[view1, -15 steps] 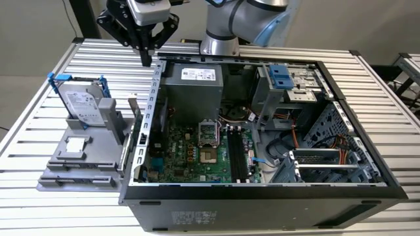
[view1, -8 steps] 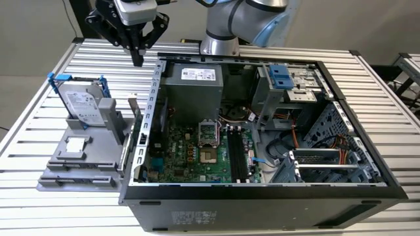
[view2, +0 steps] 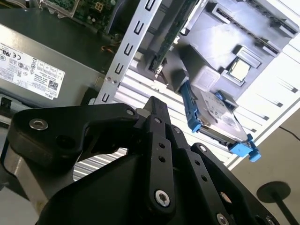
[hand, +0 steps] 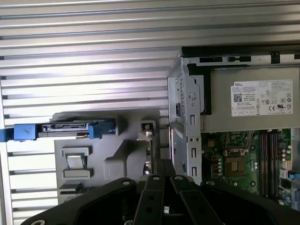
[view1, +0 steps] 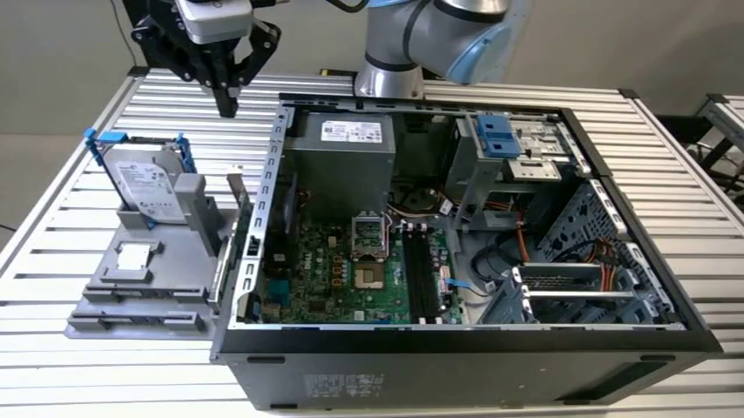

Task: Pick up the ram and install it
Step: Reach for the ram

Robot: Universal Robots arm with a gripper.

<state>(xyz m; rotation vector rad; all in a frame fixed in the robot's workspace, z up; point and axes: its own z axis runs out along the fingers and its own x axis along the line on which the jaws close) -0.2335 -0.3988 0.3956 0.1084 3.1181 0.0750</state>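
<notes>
**Ram (view2: 171, 35) on edge in the grey fixture (view1: 117, 300), well below an empty, closed gripper (view1: 226, 106)**

Stands on its long edge in the second wrist view: a thin, dark stick slotted into a long holder at the end of the fixture nearest the exterior camera. Runs square to the case's perforated top rail (view2: 129, 44), so the long axis points away from the case wall, left to right in the exterior view. Shares the fixture with the hard drive in its blue-handled frame (view1: 145, 187) and a processor chip (view1: 134, 255), both farther from the exterior camera.

Not yet lifted, not yet touched. Long black motherboard slots (view1: 421, 270) inside the case, apparently unfilled.

Fingers drawn together, nothing between them. Hangs high over the slatted table (view1: 70, 366) in the exterior view, toward the far end of the fixture and close to the case's rear corner by the power supply (view1: 343, 161). Well apart from the stick, which lies lower and nearer the exterior camera.

Looks down past the fingertips in the first wrist view onto the strip between fixture and case wall. Seems to set the two fingers side by side across that strip, hence probably along the stick's length rather than across its thin faces.
</notes>
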